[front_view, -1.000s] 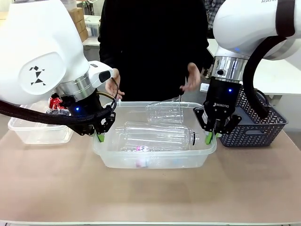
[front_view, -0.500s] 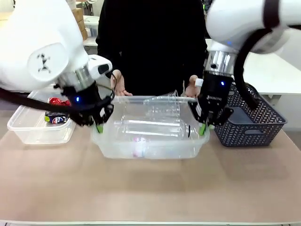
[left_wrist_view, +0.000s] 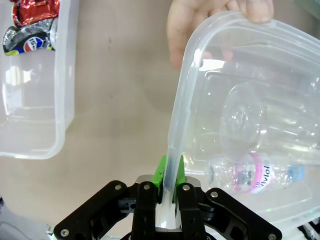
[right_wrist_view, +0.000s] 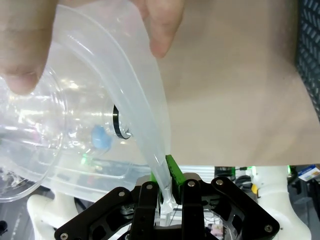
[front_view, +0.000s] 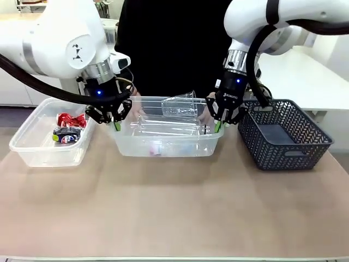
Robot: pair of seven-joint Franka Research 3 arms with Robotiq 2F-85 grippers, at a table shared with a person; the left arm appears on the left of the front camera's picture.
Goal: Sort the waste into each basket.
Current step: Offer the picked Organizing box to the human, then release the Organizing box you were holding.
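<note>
A clear basket (front_view: pixel 124 144) at the middle holds several clear plastic bottles (front_view: pixel 169 129). My left gripper (front_view: pixel 116 126) is shut on its left rim, and my right gripper (front_view: pixel 218 126) is shut on its right rim. In the left wrist view my gripper (left_wrist_view: pixel 169 186) pinches the thin rim, and a bottle with a pink and blue label (left_wrist_view: pixel 255 175) lies inside. In the right wrist view my gripper (right_wrist_view: pixel 164 189) clamps the rim beside a blue bottle cap (right_wrist_view: pixel 102 139). A second clear basket (front_view: pixel 43 155) at the left holds red and dark cans (front_view: pixel 68 128).
A person stands at the far side, with a hand (left_wrist_view: pixel 197 30) on the basket's far rim and fingers (right_wrist_view: pixel 165 25) over its edge. A dark grey slotted basket (front_view: pixel 283 139) stands at the right. The near half of the table is bare.
Both arms have carried the middle basket away from the camera toward the person. The person's hands now rest on its far rim.
</note>
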